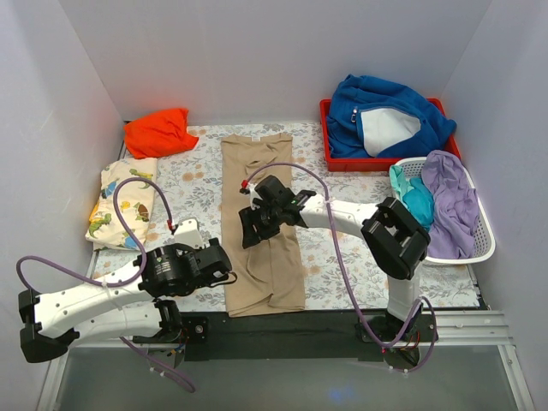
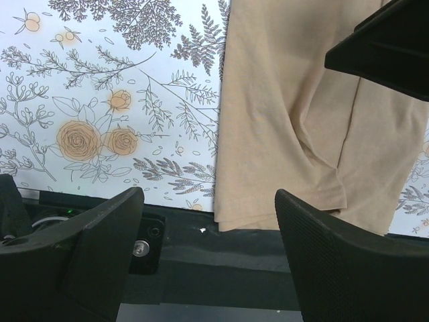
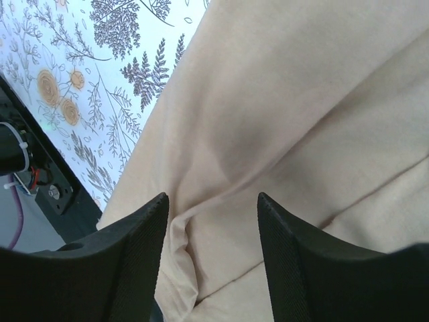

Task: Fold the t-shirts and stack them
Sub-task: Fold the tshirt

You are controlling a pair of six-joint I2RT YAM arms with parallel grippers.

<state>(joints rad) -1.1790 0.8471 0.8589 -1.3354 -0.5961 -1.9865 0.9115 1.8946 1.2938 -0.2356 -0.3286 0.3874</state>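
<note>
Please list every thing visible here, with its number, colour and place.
tan t-shirt: one, tan, table middle, folded into a long strip
orange t-shirt: one, bright orange, far left corner, crumpled
dinosaur t-shirt: one, cream with print, left edge
red tray: one, red, far right corner
blue fleece: one, blue, in the red tray
white basket: one, white, right edge
purple garment: one, purple, in the basket
teal garment: one, teal, in the basket
table cover: one, white with flowers, under the shirts
left tool: one, black, open, near edge beside the tan t-shirt
right tool: one, black, open, above the tan t-shirt
</note>
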